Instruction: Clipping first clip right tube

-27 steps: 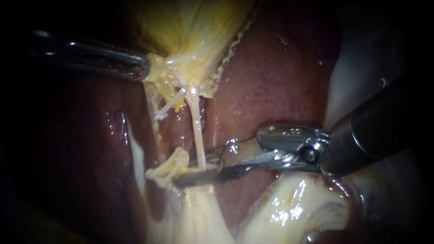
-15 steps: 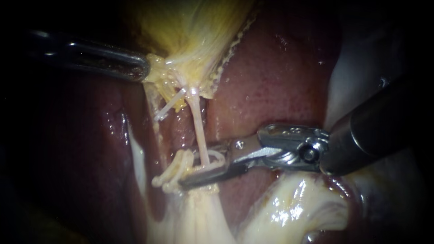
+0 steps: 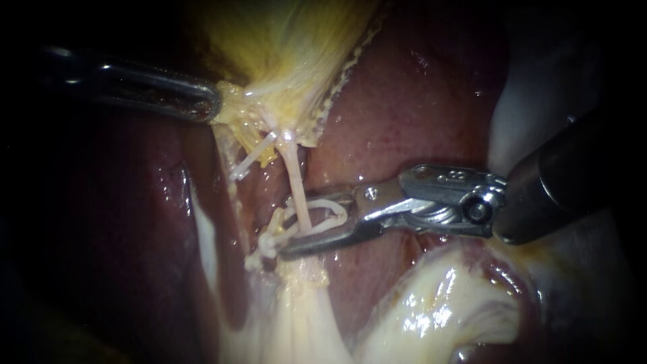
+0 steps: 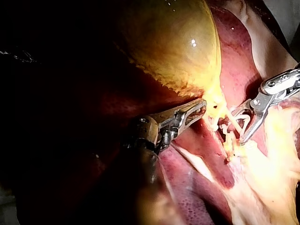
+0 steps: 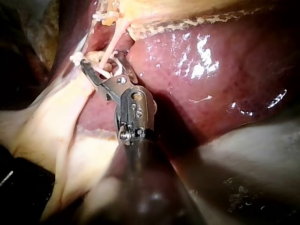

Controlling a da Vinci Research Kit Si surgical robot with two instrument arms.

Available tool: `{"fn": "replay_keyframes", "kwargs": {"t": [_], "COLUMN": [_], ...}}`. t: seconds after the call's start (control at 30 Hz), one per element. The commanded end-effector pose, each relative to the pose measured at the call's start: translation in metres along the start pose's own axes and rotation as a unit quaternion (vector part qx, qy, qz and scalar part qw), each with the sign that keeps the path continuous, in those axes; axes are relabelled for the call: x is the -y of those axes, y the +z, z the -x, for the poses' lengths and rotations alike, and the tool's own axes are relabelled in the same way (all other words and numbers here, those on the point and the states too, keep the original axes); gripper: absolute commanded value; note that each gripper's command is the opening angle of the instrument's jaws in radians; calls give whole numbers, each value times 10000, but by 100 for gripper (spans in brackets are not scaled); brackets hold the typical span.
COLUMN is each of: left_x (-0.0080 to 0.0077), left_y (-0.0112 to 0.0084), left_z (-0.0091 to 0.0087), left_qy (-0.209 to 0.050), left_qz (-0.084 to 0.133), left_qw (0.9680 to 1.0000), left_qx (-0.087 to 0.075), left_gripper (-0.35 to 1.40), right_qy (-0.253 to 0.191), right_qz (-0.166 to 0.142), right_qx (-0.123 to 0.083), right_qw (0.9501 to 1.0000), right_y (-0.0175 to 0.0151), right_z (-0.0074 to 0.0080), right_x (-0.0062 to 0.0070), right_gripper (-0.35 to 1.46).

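A thin pale tube [image 3: 294,178] runs down from the yellow gallbladder [image 3: 290,47] between dark red liver lobes; it is the right one of two strands. My right instrument [image 3: 288,228] holds a white clip [image 3: 331,210] in its jaws, which stand apart around the tube, one on each side. The clip [image 5: 104,70] and tube [image 5: 114,40] also show in the right wrist view, ahead of my right instrument [image 5: 102,61]. My left instrument [image 3: 212,108] is shut on pale yellow tissue at the gallbladder's neck, also seen from its wrist [image 4: 201,108].
Liver [image 3: 418,108] lies right of the tube and darker liver [image 3: 121,202] to its left. Glistening pale fatty tissue [image 3: 431,310] sits under my right instrument's shaft. A short white strand [image 3: 251,160] hangs left of the tube. Curled white threads [image 3: 268,243] lie at the jaw tips.
My right instrument has moved up along the tube with the clip; the clip now sits around the tube, higher than before. The left instrument has held still.
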Motion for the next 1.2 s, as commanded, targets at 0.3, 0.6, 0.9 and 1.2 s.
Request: {"fn": "replay_keyframes", "kwargs": {"t": [0.3,0.6,0.9,1.2], "left_x": [0,0,0,0], "left_y": [0,1,1,1], "left_z": [-1,-2,-3,-3], "left_qy": [2,6,7,8], "left_qz": [0,4,6,7], "left_qw": [10000,10000,10000,10000], "left_qx": [0,2,2,3], "left_gripper": [-35,-35,-35,-35], "right_qy": [27,474,667,669], "right_qz": [-514,-1401,-1974,-2078], "right_qx": [-309,-592,-566,-475], "right_qw": [9982,9872,9764,9747], "right_y": [-2,-2,-6,-1], "right_z": [-2,6,11,17], "right_x": [1,4,20,28], "right_gripper": [50,48,45,44]}}
